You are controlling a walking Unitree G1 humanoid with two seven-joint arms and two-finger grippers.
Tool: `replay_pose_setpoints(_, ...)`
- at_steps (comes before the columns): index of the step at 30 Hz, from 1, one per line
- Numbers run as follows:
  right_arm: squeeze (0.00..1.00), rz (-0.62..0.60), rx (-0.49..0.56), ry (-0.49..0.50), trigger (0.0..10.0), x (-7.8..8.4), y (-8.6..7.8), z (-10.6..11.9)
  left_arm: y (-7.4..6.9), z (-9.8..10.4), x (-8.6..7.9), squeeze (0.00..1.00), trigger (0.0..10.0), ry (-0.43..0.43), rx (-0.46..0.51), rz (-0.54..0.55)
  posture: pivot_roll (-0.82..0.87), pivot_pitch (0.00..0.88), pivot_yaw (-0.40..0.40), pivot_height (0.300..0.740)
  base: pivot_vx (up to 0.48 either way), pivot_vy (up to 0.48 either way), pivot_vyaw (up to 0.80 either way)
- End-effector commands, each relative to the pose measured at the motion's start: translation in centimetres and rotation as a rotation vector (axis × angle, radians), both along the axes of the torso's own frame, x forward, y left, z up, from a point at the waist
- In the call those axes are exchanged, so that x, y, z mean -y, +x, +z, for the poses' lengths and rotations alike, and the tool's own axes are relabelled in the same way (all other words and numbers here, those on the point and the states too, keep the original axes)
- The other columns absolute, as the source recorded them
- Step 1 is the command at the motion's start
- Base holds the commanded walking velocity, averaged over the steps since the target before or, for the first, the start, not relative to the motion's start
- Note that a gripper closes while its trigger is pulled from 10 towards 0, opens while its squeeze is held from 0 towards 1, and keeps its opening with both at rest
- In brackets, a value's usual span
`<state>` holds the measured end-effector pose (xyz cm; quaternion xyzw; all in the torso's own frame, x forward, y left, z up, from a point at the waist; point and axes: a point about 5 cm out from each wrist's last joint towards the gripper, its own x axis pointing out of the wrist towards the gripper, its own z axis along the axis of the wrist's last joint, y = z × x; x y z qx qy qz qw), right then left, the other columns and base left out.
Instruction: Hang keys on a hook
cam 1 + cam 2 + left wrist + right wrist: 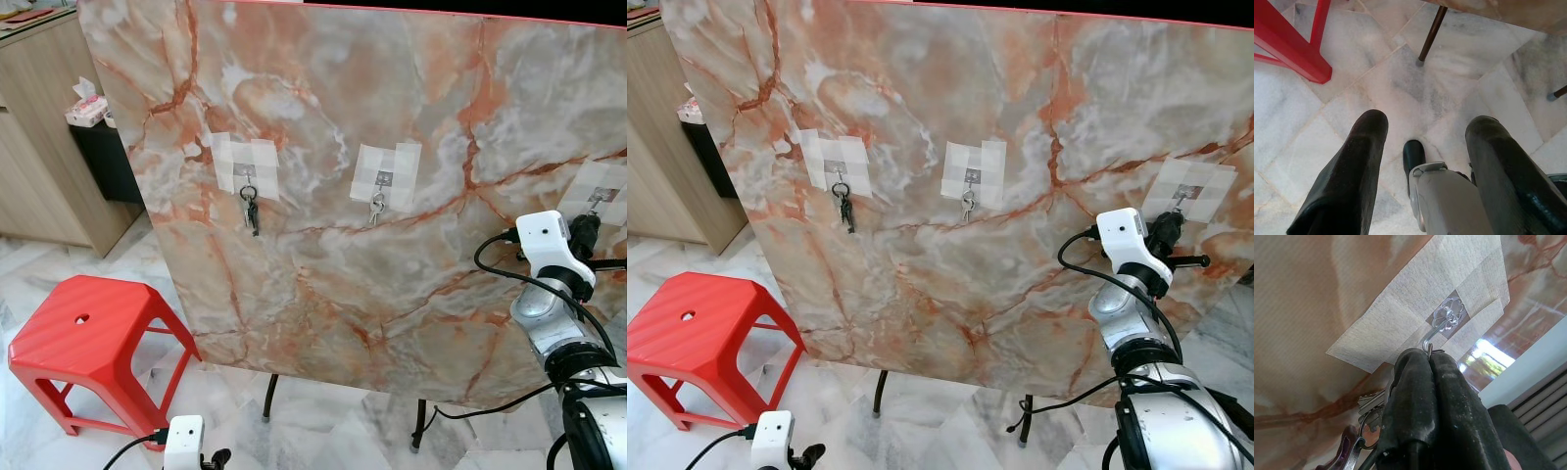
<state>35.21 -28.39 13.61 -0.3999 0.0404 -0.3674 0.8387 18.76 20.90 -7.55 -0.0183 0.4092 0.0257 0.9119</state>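
In the left eye view our right arm (554, 311) rises from the 5 o'clock corner, bent at the elbow, and ends at the right gripper (586, 233), which is pressed up to the marble board (392, 127) at about 3 o'clock. Just above it sits the right hook (600, 200) on its tape patch. Two more taped hooks lie across the board: the left hook (247, 176) at 10 o'clock carries dark keys (251, 210), and the middle hook (383, 184) near the centre carries a small silver key (376, 209). The red stool (86, 338) stands at 8 o'clock beside the board's lower left corner, with marble floor (323, 431) open between it and the board's thin legs.

The right eye view gives the same layout; the board's right edge runs out of frame just past our gripper, and the wooden cabinet (666, 147) stands at 9 o'clock behind the board.

In the left wrist view our left gripper (1420, 147) hangs low over the floor, its fingers (1352, 171) spread wide and holding nothing; a stool leg shows at 10 o'clock.

In the right wrist view our fingers (1425, 396) are pinched together just under the right hook, gripping the key ring (1434, 351), whose wire touches the hook's curl. The keys (1369, 411) dangle below at 8 o'clock.
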Motion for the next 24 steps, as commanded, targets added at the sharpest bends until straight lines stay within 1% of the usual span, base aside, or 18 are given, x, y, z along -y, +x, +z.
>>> replay_pose_setpoints(1, 0.00, -0.010, 0.012, 0.001, 10.0, 0.25, 0.26, 0.70, 0.03, -0.01, 0.10, 0.00, 10.0, -0.004, -0.002, -0.004, 0.02, 0.000, -0.049, 0.740, 0.000, 0.000, 0.00)
replay_pose_setpoints(16, 0.00, -0.010, 0.005, 0.013, 10.0, 0.32, 0.24, 0.61, 0.04, 0.01, 0.00, 0.00, 10.0, -0.001, -0.003, -0.003, 0.01, 0.000, -0.048, 0.740, 0.000, 0.000, 0.00)
replay_pose_setpoints(17, 0.26, -0.008, 0.007, 0.017, 10.0, 0.30, 0.24, 0.59, 0.05, 0.01, 0.01, 0.00, 10.0, 0.000, -0.003, -0.004, 0.01, 0.000, -0.048, 0.740, 0.000, 0.000, 0.00)
replay_pose_setpoints(18, 0.40, -0.006, 0.009, 0.022, 10.0, 0.28, 0.24, 0.56, 0.06, 0.01, 0.01, 0.00, 10.0, 0.000, -0.004, -0.005, 0.02, 0.000, -0.048, 0.740, 0.000, 0.000, 0.00)
replay_pose_setpoints(20, 0.41, -0.005, 0.010, 0.022, 10.0, 0.25, 0.23, 0.55, 0.06, 0.02, 0.01, 0.00, 10.0, 0.001, -0.004, -0.008, 0.02, 0.000, -0.048, 0.740, 0.000, 0.000, 0.00)
replay_pose_setpoints(21, 0.51, -0.005, 0.011, 0.021, 10.0, 0.23, 0.21, 0.51, 0.07, 0.02, 0.02, 0.00, 10.0, 0.002, -0.003, -0.011, 0.02, 0.000, -0.048, 0.740, 0.000, 0.000, 0.00)
replay_pose_setpoints(24, 0.49, -0.006, 0.011, 0.020, 10.0, 0.23, 0.19, 0.47, 0.07, 0.02, 0.02, 0.00, 10.0, 0.002, -0.003, -0.013, 0.02, 0.000, -0.048, 0.740, 0.000, 0.000, 0.00)
